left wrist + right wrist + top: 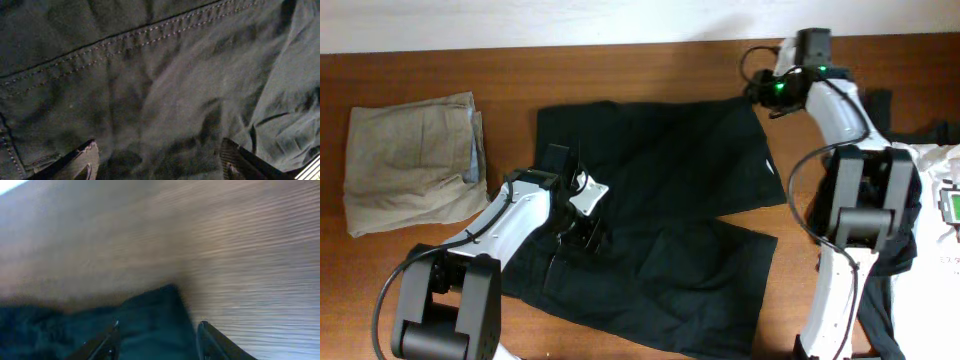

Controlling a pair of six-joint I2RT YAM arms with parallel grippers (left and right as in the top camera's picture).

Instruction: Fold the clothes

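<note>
Jaws on both arms are standing apart, and neither pair is pinching anything.

At the left edge of the overhead view, a folded khaki garment [410,165] is lying on the wooden table [620,65]. A strip of pale blue is showing along its right side, and it is sitting apart from the other clothing.

Just to its right, the left arm is reaching in from the near edge and over the black shorts [670,190]. The shorts are lying spread across the middle of the table, with their two wide legs reaching toward the right, one farther from the robot and one nearer. The left gripper [160,167] is pointing down at the waist end of the shorts. Its fingers [82,160] are sitting wide open at the bottom corners of the wrist view. Dark cloth and a double-stitched seam [125,40] are filling the space beyond them. Whether the tips are touching the cloth I cannot tell.

Further right, the right arm is bending over the far side of the table, and the right gripper [157,342] is pointing down at the outer corner of the farther leg. Its fingers are standing moderately apart. The corner of the black cloth is lying on the wood between them, unclamped.

At the right edge, a white garment [930,165] is lying partly out of frame, with more dark clothing beside it.
</note>
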